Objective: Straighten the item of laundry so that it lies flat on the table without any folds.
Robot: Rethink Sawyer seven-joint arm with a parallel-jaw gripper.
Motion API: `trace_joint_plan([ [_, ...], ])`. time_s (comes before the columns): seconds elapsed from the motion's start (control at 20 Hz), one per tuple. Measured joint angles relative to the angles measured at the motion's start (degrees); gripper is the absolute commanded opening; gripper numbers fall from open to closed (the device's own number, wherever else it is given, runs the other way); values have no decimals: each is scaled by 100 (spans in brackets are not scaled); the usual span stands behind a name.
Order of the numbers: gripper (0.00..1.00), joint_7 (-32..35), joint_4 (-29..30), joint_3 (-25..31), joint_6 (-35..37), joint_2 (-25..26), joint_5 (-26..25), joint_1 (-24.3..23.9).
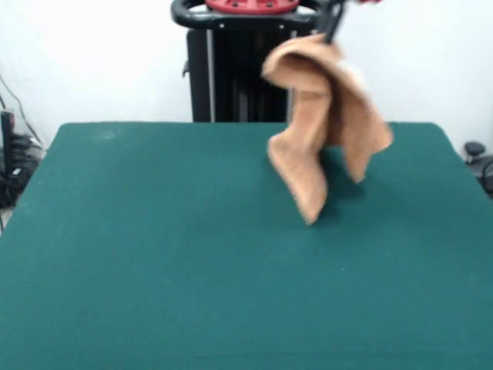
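The item of laundry, a light-brown terry towel, hangs bunched and folded in the air over the far right part of the green table. Its top is pinched in my gripper, of which only the dark tips show at the picture's top edge, shut on the cloth. Two drooping lobes hang down. The longer one ends in a tip low over the table surface; I cannot tell whether it touches. The towel's shadow falls on the felt just behind it.
The black pedestal stands behind the table's far edge, close to the hanging towel. Cables and dark equipment sit off the left side, and another dark object lies off the right side.
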Motion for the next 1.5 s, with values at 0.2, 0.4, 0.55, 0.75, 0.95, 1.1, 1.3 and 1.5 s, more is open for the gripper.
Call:
trace_joint_plan([
  [0.2,0,0,-1,385,-786,-32,-305,-863],
  [0.4,0,0,2,803,-1455,-60,-858,-1631],
  [0.55,0,0,1,1101,-1727,-100,-1241,-2023],
  [0.75,0,0,0,1501,-1943,-126,-1669,-2348],
  [0.95,0,0,-2,1772,-2067,-121,-1915,-2468],
  [1.1,0,0,-54,1856,-2083,-69,-2086,-2435],
  [1.3,100,0,-271,1826,-2048,85,-2370,-2184],
  [1.5,100,0,-399,1813,-1929,168,-2428,-2049],
])
